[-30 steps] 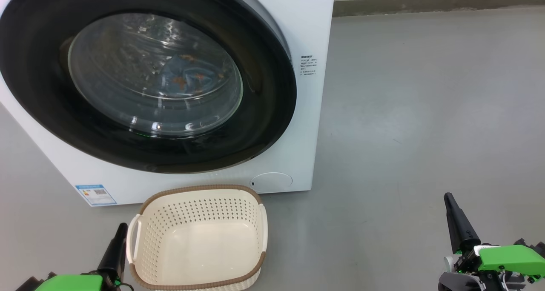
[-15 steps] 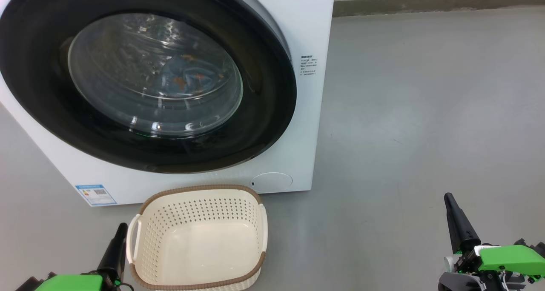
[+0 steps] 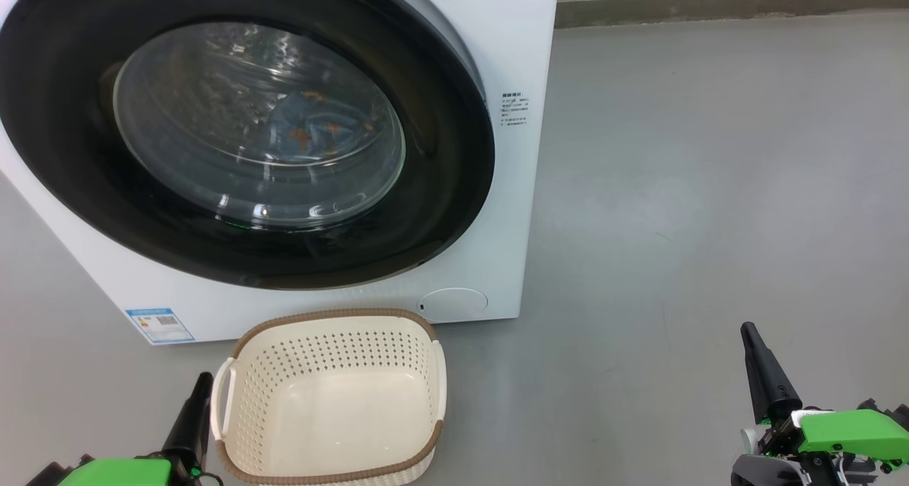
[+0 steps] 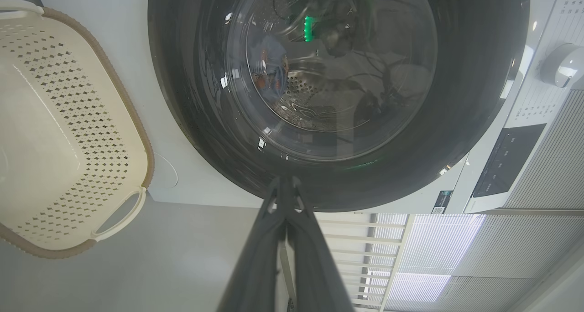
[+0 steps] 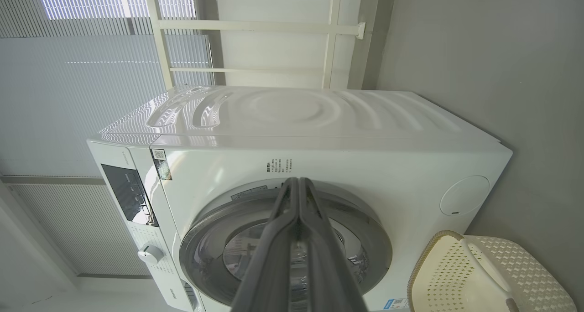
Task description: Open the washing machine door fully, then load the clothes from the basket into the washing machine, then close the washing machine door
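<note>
Down at the lower left of the head view, the left claw [image 3: 202, 381] points up the frame. Its two dark fingers are pressed together on nothing, just beside the left end of the basket [image 3: 334, 313]. Over at the lower right, the right claw [image 3: 748, 331] is closed and empty too, well apart from everything, above the grey floor [image 3: 696, 187]. The basket sits at bottom centre, its perforated walls and smooth pale bottom in plain sight. Just beyond it stands the washing machine [image 3: 508, 38], taking up the upper left, with a blue label [image 3: 160, 325] and a round flap [image 3: 452, 303] low on its front. The washing machine door [image 3: 440, 209] lies shut against it, and there through the glass are the clothes [image 3: 312, 127], blue with orange patches, inside the machine.
</note>
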Motion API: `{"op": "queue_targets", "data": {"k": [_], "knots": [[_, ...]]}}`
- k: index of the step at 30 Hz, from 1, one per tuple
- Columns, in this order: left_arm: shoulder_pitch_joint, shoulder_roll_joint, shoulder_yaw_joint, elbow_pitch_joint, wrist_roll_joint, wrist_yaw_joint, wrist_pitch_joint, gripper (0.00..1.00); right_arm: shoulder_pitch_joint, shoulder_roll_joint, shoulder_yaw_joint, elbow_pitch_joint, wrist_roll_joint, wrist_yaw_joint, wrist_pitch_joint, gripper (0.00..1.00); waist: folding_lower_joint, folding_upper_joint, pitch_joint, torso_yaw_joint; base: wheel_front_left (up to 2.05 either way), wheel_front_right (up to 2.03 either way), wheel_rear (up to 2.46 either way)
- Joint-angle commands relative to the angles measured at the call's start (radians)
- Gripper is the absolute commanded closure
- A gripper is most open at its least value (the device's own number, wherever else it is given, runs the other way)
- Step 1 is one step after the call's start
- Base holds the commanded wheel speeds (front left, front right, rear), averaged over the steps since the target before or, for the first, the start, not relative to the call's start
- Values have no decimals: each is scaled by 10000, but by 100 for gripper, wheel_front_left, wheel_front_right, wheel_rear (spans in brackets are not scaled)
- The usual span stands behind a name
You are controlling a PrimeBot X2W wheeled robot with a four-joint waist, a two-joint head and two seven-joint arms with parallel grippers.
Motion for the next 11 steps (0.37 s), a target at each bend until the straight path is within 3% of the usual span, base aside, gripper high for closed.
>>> {"op": "queue_targets", "data": {"k": [1, 11], "knots": [[-422, 127, 352, -199, -81, -29, 67, 100, -78, -9, 195, -302, 3, 16, 41, 100, 0, 0, 0, 0, 0, 0, 0], [-422, 126, 353, -199, -80, -29, 68, 100, -79, -2, 185, -302, -6, 16, 50, 100, 0, 0, 0, 0, 0, 0, 0]]}}
